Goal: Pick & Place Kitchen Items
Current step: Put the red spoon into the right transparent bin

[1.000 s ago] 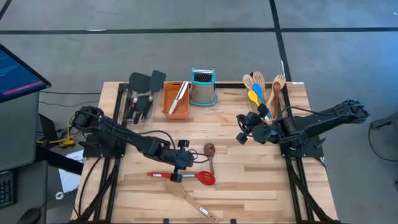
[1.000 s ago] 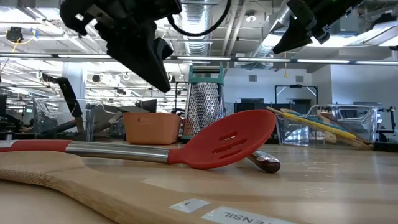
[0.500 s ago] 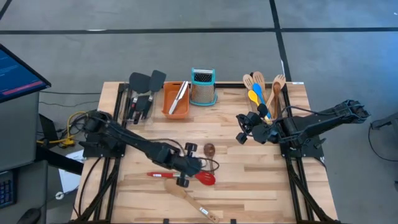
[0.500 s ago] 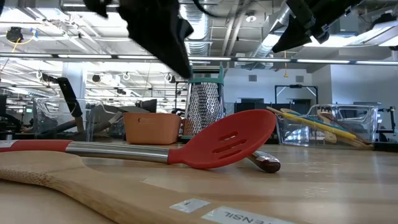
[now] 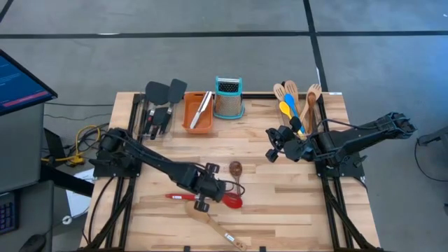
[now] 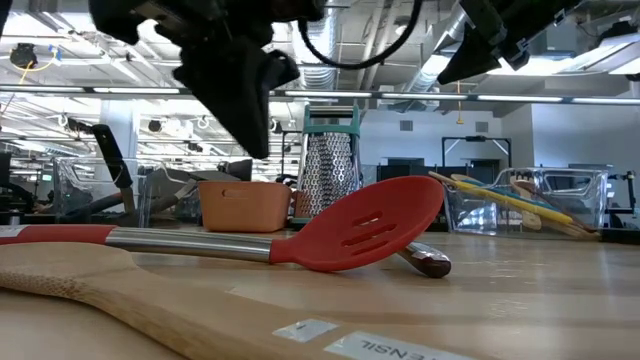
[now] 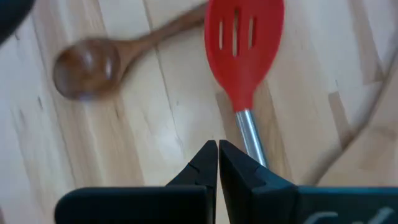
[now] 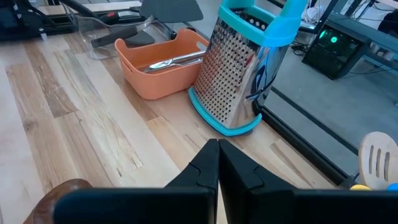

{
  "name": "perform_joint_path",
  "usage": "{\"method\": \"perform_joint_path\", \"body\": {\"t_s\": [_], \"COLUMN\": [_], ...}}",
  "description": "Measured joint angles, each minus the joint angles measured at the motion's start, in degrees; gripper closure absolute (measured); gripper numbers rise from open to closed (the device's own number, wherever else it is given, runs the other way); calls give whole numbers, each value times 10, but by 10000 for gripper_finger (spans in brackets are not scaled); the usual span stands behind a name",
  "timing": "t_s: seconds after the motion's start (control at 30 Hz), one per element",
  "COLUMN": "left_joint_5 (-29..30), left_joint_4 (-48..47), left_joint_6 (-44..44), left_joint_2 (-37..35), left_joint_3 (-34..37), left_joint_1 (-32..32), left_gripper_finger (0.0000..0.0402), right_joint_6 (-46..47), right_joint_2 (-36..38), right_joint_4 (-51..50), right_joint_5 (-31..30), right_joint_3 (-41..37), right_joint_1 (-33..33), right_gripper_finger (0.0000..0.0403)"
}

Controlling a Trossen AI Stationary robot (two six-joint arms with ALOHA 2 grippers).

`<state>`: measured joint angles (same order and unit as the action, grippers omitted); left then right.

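Note:
A red slotted spoon (image 5: 231, 201) with a steel shaft lies on the wood table (image 5: 280, 203) near its front, its head beside a dark wooden spoon (image 5: 236, 169). A light wooden spatula (image 5: 215, 225) lies nearer the front edge. My left gripper (image 5: 218, 190) hangs shut above the red spoon's shaft (image 7: 249, 134), pointing steeply down, touching nothing. In the low view it (image 6: 245, 120) is well above the spoon (image 6: 370, 225). My right gripper (image 5: 274, 144) waits shut in the air at the table's right, holding nothing.
At the far edge stand an orange tray (image 5: 198, 112) with steel tools, a teal-topped steel grater (image 5: 228, 98), a clear bin of black turners (image 5: 162, 105) at the left and one of wooden, yellow and blue spoons (image 5: 292, 105) at the right.
My left gripper has moved slightly toward the table's front edge, from beside the dark wooden spoon's handle to above the red spoon's shaft, and has tipped more steeply downward. It has stayed shut. The utensils on the table have kept their places.

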<state>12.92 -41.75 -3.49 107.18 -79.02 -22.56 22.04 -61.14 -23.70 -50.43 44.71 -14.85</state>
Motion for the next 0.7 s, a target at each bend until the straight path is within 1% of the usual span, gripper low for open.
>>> {"method": "perform_joint_path", "body": {"t_s": [0.1, 0.23, 0.3, 0.47, 0.6, 0.7], "left_joint_5": [-19, -39, -33, 2, 3, 6], "left_joint_4": [-41, -31, -24, 4, 8, 23], "left_joint_6": [-33, -59, -59, -63, -97, -112], "left_joint_2": [0, 1, 1, 1, -1, -15], "left_joint_3": [1, 14, 24, 60, 76, 98], "left_joint_1": [0, -5, -14, -39, -48, -52], "left_gripper_finger": [399, 399, 399, 399, 399, 399], "right_joint_6": [0, 0, 0, 0, 0, 0], "right_joint_2": [0, 0, 0, 0, 0, 0], "right_joint_4": [0, 1, 0, 0, 0, 0], "right_joint_5": [0, 0, 0, 0, 0, 0], "right_joint_3": [0, 0, 0, 0, 0, 0], "right_joint_1": [0, 0, 0, 0, 0, 0], "right_gripper_finger": [401, 401, 401, 401, 401, 401]}}
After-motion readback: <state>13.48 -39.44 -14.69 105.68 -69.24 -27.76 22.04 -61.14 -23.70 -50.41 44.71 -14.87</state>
